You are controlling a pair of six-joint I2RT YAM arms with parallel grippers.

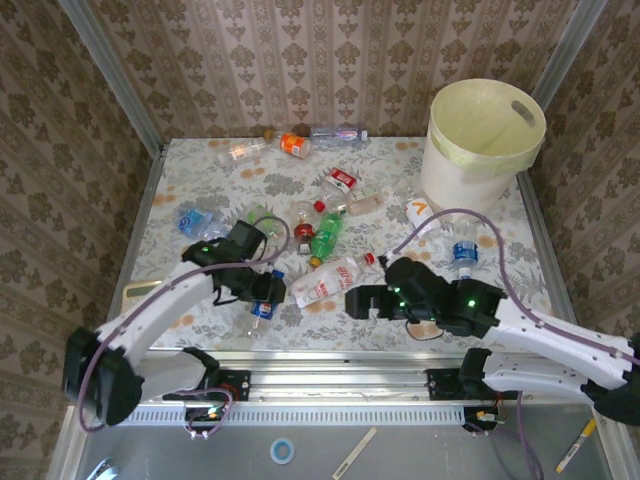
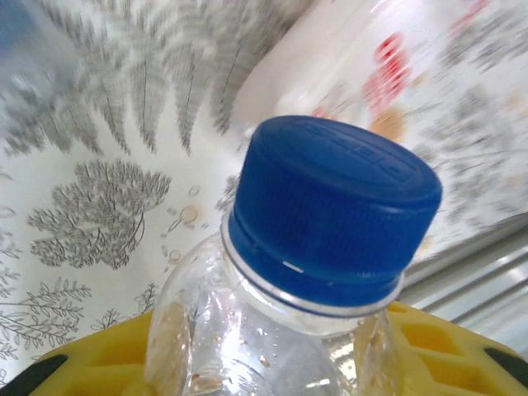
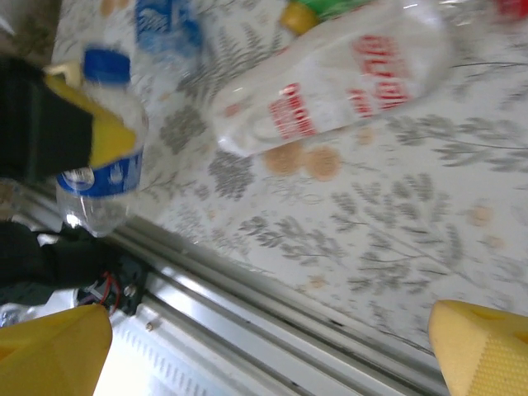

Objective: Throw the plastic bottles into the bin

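Left gripper (image 1: 262, 292) straddles small clear blue-capped plastic bottle (image 2: 330, 206) at 7 o'clock edge of surface (image 1: 185, 175); it's clamped. Right gripper (image 3: 264, 355) jaws wide apart. Round cream-white bin (image 1: 470, 185) at 1 o'clock.

Crushed plastic bottles (image 1: 325, 280) lie scattered; cream bin (image 1: 470, 175) stands upright, far right

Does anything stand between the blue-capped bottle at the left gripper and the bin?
Only loose bottles lying flat: a clear red-labelled bottle and a green bottle lie between the blue-capped bottle and the bin. Nothing tall does.
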